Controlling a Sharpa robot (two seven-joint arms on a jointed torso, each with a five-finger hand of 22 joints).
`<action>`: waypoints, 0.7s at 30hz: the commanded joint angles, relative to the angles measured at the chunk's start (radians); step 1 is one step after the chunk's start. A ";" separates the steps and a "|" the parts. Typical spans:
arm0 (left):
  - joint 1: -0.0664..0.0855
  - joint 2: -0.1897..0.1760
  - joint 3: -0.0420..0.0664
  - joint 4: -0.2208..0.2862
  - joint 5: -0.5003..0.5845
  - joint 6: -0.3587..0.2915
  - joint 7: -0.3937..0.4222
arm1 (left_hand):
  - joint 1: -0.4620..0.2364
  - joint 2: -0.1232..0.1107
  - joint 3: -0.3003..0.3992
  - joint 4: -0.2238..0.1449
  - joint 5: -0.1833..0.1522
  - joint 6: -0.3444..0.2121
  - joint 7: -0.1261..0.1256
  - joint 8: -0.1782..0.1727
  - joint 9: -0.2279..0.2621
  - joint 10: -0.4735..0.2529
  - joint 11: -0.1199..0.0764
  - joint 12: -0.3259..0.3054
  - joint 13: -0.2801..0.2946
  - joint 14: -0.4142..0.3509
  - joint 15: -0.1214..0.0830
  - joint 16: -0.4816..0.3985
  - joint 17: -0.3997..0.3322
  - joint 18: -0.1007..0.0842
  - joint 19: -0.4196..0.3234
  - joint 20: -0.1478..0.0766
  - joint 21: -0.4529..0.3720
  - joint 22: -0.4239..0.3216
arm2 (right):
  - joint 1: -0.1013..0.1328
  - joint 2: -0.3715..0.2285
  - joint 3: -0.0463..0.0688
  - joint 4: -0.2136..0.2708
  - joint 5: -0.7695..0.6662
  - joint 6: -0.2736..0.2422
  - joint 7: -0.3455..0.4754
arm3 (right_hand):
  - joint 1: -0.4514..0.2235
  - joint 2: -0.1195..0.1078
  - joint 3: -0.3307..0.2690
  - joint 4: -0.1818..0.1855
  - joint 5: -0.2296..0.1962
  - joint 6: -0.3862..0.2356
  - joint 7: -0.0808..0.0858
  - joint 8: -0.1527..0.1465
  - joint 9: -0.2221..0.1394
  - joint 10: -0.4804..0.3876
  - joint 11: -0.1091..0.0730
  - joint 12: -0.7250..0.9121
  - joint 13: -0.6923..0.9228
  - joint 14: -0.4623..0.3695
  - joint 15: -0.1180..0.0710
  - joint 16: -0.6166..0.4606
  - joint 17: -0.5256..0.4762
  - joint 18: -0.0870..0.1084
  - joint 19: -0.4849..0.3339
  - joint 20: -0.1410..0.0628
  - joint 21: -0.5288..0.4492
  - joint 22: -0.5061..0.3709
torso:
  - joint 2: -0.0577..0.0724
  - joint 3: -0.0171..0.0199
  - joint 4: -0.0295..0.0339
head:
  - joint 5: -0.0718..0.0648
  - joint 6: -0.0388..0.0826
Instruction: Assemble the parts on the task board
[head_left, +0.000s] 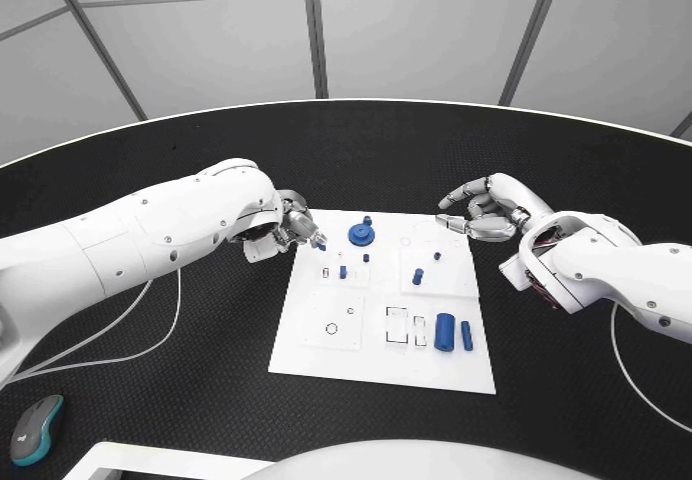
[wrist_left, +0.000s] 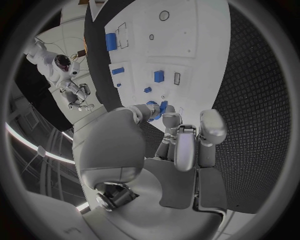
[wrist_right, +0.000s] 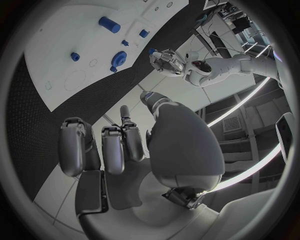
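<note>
- The left robot hand (head_left: 296, 228), fingers curled around a small blue part, hovers just beside the task board (head_left: 325, 360)'s far corner.
- The round blue part (head_left: 361, 235) stands just inward of it, nearer than to the right robot hand (head_left: 480, 212), likewise curled but empty.

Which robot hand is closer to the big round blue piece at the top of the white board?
The left hand. It hovers at the task board's top-left corner, close beside the round blue part. The right hand is farther, past the opposite corner.
</note>
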 joint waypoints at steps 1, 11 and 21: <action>-0.009 -0.002 -0.005 0.012 -0.030 -0.008 0.008 | -0.008 -0.002 0.146 -0.137 0.006 0.004 -0.003 0.004 0.003 0.013 -0.005 0.004 0.001 0.066 -0.008 0.007 0.133 -0.007 0.009 0.001 0.005 0.004 | 0.000 0.000 0.000 0.000 0.000 0.000 0.000 | -0.010 0.003 -0.002 0.006 0.007 0.003 0.001 0.003 -0.001 -0.002 -0.003 0.000 0.140 0.094 -0.009 -0.002 0.216 0.013 0.045 -0.009 -0.007 0.129 | 0.002 0.0010 -0.0016 | 0.001 -0.002; -0.031 -0.003 -0.010 0.030 -0.067 0.007 0.022 | -0.011 -0.006 0.152 -0.143 0.008 0.007 -0.004 0.006 0.002 0.018 -0.007 0.007 0.006 0.068 -0.009 0.009 0.138 -0.008 0.010 0.000 0.007 0.006 | -0.003 0.001 0.000 0.000 0.000 0.001 0.001 | -0.009 0.004 -0.001 0.005 0.007 0.003 0.001 0.003 -0.001 -0.002 -0.003 0.000 0.140 0.094 -0.009 -0.002 0.216 0.013 0.045 -0.009 -0.007 0.129 | 0.002 0.0026 -0.0014 | 0.000 -0.006; -0.040 -0.003 -0.011 0.031 -0.072 0.057 0.024 | -0.013 -0.009 0.155 -0.147 0.009 0.009 -0.005 0.007 0.001 0.022 -0.008 0.008 0.009 0.069 -0.010 0.010 0.141 -0.008 0.012 -0.001 0.008 0.008 | -0.004 0.001 0.000 0.000 0.000 0.001 0.002 | -0.009 0.004 -0.001 0.005 0.007 0.003 0.001 0.003 -0.001 -0.002 -0.003 0.000 0.140 0.094 -0.009 -0.002 0.216 0.013 0.045 -0.009 -0.007 0.129 | 0.003 0.0024 -0.0003 | 0.000 -0.010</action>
